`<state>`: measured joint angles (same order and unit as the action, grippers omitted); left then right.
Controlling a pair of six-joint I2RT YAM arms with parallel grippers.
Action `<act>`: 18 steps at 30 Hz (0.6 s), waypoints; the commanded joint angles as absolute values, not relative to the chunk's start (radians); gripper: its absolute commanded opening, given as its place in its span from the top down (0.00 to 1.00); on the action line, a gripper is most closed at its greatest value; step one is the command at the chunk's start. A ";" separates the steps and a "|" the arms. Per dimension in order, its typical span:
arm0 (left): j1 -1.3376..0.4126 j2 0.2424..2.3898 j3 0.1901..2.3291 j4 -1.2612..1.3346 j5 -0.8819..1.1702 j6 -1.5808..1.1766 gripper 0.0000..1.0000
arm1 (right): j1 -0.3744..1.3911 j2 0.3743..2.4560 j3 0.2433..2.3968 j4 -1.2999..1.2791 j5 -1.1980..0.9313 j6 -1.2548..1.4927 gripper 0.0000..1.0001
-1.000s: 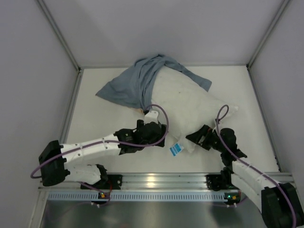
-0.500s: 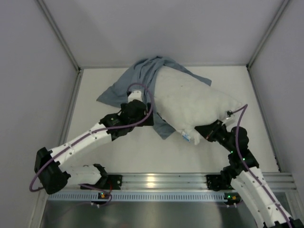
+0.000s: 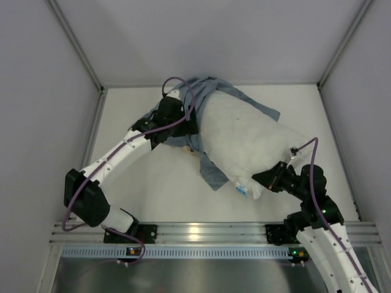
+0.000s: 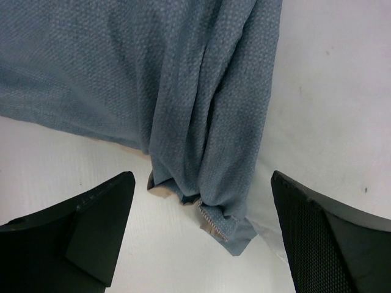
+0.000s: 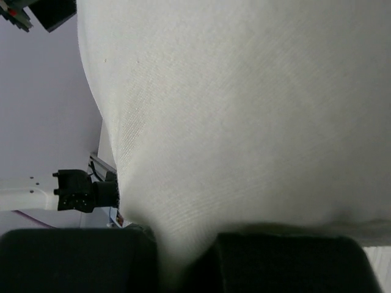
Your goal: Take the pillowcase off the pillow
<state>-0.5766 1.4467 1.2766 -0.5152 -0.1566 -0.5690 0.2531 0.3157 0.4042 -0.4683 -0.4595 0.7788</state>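
Stripping step: right gripper [image 5: 183, 259] clenched on pillow [image 3: 244, 137] corner at 5 o'clock.
Left gripper [image 4: 204, 226] released over pillowcase [image 4: 183, 91]; next: pinch it, pull toward 11 o'clock.

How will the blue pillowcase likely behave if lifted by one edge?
Probably floppy: the pillowcase lies in deep soft folds. Likely light, being thin woven cloth. It may drag rather than slip free, since it shows on both sides of the pillow.
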 commanded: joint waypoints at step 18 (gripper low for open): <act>-0.457 1.766 1.330 -0.307 -0.113 -0.592 0.90 | 0.252 0.278 0.896 -0.746 -0.407 0.650 1.00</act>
<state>-0.5053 1.7306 1.3396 -0.3584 -0.0376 -0.5999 0.2531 0.2718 0.7551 -0.7727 -0.4477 0.6952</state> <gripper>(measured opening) 0.139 0.046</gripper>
